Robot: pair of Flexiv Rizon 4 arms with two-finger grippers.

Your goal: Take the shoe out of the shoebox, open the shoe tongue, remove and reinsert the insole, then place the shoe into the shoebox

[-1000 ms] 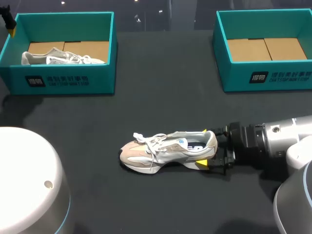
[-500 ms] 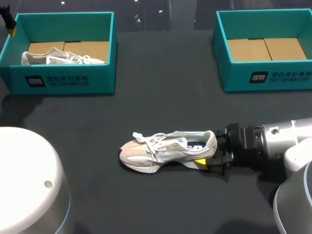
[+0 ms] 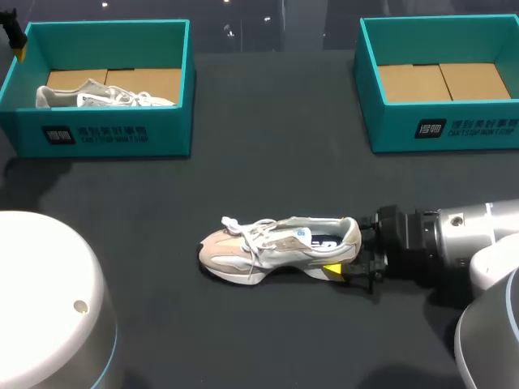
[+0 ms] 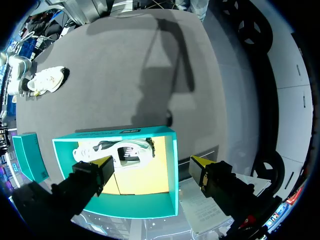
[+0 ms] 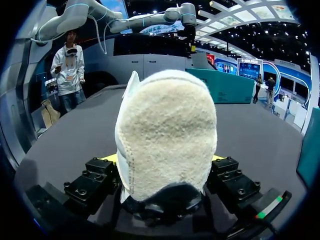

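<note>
Lying in left shoebox (image 3: 105, 134), white shoe (image 3: 101, 97)

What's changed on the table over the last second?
The right gripper closed onto the heel of the shoe. Its far yellow tip, visible a second ago, is now hidden against the heel. The shoe's toe end shifted slightly away from the robot. The left gripper, left shoebox, right shoebox and second shoe stayed put.
</note>
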